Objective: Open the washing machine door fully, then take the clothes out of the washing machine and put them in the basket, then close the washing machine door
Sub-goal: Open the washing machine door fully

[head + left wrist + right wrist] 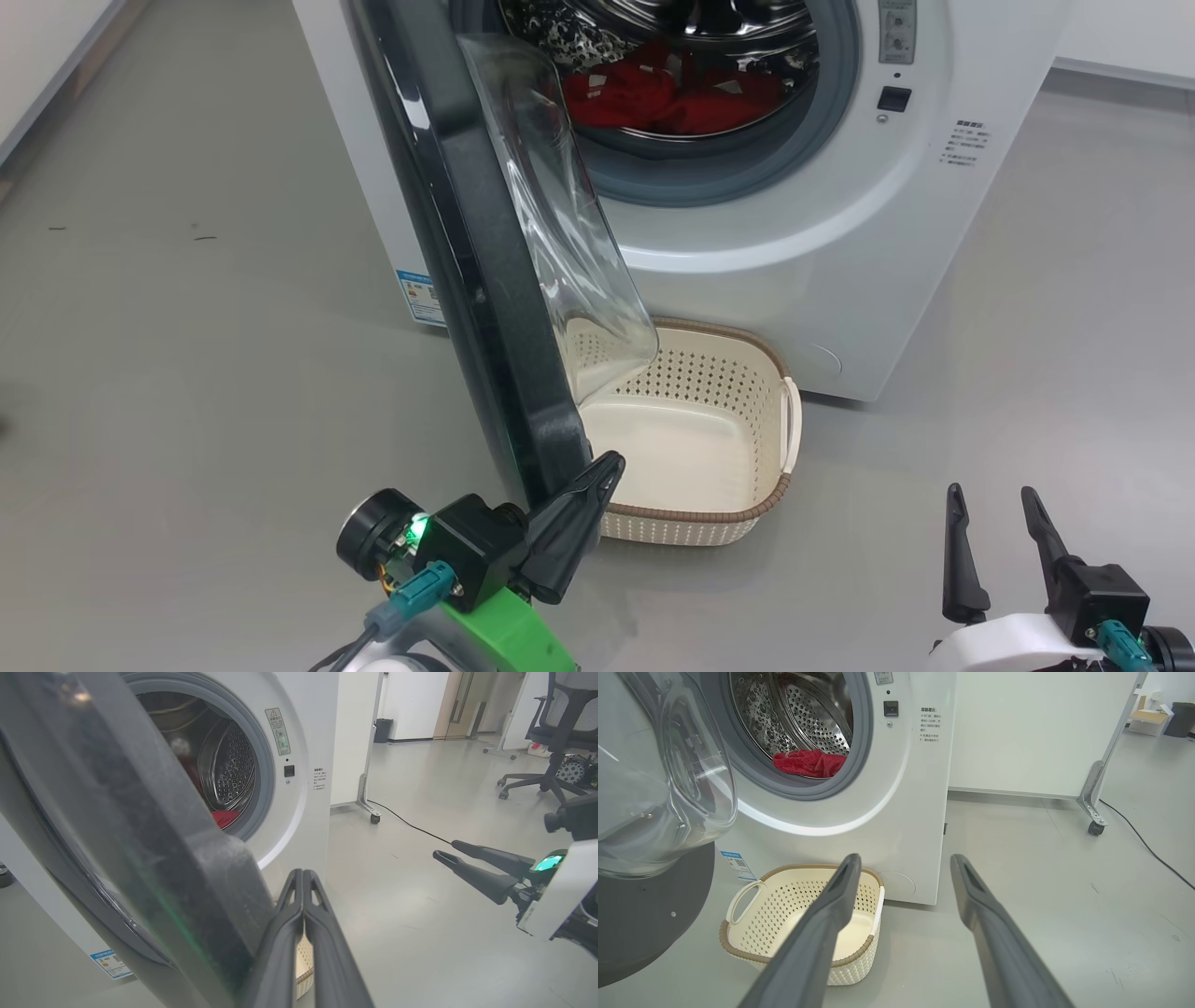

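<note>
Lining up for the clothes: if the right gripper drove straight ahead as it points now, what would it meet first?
Probably the lower white front of the washing machine, beside the basket, well below the clothes; depth is unclear.

Bright, even light; soft shadows; edge distort.

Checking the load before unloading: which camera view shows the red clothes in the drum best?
The head view: it looks down into the drum and shows the clothes spread across its bottom. The right wrist view shows a red fold above the grey seal; the left wrist view, a small sliver past the washing machine door.
</note>
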Available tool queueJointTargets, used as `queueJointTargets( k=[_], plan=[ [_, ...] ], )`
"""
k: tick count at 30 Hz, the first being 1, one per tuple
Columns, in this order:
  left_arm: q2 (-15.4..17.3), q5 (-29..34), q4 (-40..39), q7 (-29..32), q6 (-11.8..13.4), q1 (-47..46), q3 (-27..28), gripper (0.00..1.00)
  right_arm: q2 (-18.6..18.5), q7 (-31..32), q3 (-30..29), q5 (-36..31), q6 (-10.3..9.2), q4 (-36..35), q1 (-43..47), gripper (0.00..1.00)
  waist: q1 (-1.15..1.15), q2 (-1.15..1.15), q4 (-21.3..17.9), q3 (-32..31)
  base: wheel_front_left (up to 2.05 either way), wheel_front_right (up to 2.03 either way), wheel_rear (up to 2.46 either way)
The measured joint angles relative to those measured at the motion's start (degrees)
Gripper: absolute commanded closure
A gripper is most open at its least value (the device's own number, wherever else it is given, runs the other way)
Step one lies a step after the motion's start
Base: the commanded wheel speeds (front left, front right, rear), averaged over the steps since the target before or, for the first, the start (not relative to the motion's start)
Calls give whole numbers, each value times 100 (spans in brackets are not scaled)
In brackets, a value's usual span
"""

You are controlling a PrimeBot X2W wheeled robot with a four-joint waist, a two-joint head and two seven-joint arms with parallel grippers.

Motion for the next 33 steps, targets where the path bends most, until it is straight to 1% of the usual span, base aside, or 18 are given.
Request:
queueJointTargets(
  k=[17,33],
  plan=[
    [-11,-60,-78,-33,57,68,96,100,11,0,-121,0,0,-14,0,0,0,0,371,35,0,0,0],
    [-32,-246,-137,-93,175,290,297,100,15,0,-220,-16,0,-16,0,0,0,0,958,26,0,0,0]
  ],
)
